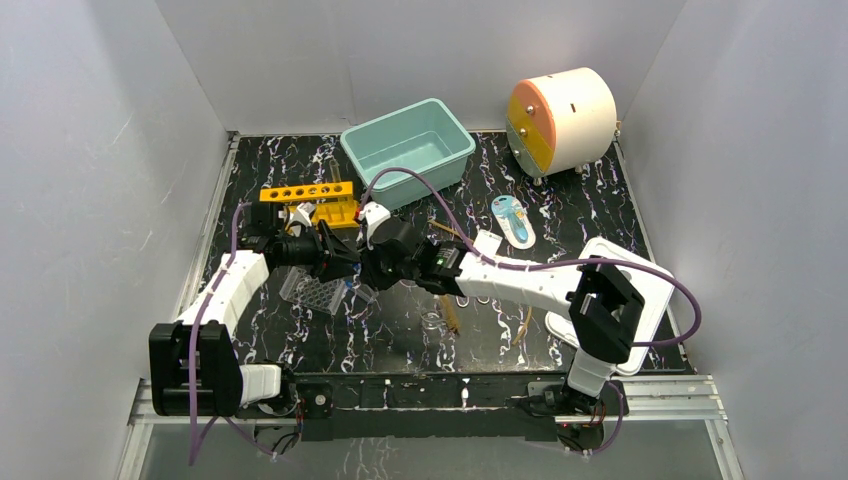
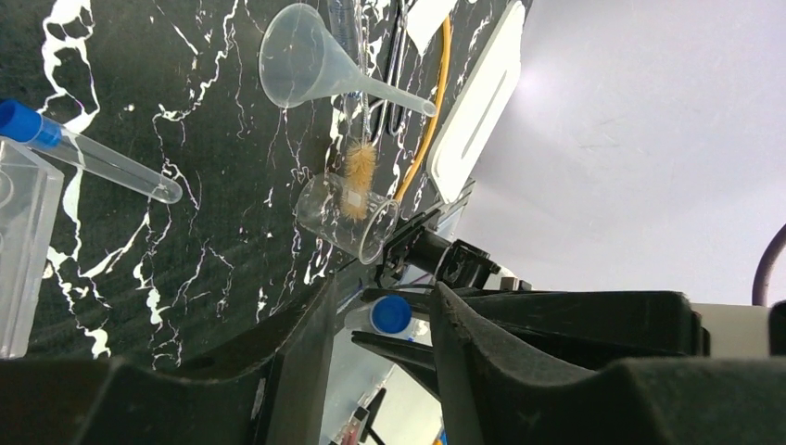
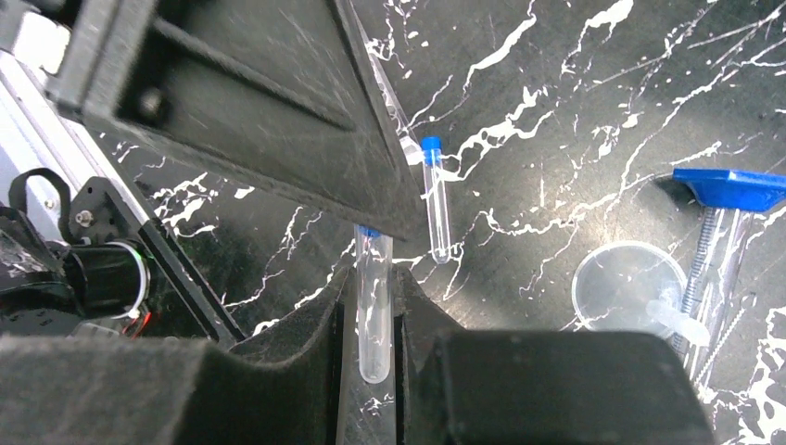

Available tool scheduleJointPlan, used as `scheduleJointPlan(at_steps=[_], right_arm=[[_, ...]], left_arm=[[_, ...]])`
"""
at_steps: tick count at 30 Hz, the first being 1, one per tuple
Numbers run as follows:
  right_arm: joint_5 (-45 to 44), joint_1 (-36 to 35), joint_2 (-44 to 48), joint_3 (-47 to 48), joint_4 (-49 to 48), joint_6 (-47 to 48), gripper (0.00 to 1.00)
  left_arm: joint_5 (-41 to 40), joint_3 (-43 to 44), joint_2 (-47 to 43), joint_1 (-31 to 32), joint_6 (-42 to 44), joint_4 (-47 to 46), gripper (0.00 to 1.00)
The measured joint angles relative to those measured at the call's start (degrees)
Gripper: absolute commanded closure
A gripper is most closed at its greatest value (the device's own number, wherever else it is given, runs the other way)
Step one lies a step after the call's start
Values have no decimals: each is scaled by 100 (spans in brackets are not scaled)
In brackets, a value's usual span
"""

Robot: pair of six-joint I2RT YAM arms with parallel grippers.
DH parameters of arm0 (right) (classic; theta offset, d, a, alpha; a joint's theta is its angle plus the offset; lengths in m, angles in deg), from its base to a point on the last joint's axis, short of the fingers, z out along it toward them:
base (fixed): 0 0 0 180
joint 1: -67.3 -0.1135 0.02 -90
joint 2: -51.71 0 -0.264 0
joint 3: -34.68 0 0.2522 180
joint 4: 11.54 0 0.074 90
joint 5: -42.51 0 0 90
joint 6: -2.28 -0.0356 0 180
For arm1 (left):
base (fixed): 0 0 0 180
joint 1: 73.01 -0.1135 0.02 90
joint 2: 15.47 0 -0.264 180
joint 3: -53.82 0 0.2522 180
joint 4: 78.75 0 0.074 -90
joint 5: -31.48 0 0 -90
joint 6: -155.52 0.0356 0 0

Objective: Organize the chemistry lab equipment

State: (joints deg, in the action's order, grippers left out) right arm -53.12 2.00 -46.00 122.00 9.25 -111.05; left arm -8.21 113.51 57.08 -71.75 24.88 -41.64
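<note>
Jaws of the left gripper look parted, though the wrist view is crowded and I would not swear to it. The blue cap of a clear tube sits in the gap between them, apparently touching neither. That blue-capped tube is clamped in the right gripper, clear of the black marbled table, about where the two arms meet nose to nose. Its long axis runs across the right gripper's fingers with the cap end toward the left gripper, and the pincers meet at an angle, with only the right one holding the tube. For a handover, I judge the left need only close on the cap end before the right lets go. The yellow holed tube rack stands just beyond the left gripper and farther from the right, so the left arm is the nearer one to seat the tube. A second tube lies flat on the table just right of the held one.
</note>
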Motion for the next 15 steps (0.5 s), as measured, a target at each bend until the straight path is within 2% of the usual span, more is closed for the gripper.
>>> scheduleJointPlan(at_steps=[2,7,15], right_arm=[[52,4,-2,44,-17,22,75],[181,7,-39,146,-42,83,74],[302,37,-201,273,-35,107,74]], left_arm=[[63,-44,0,0,28,4,64],[166,-50,0,0,114,22,83],[50,-50,2,-9,302,35,96]])
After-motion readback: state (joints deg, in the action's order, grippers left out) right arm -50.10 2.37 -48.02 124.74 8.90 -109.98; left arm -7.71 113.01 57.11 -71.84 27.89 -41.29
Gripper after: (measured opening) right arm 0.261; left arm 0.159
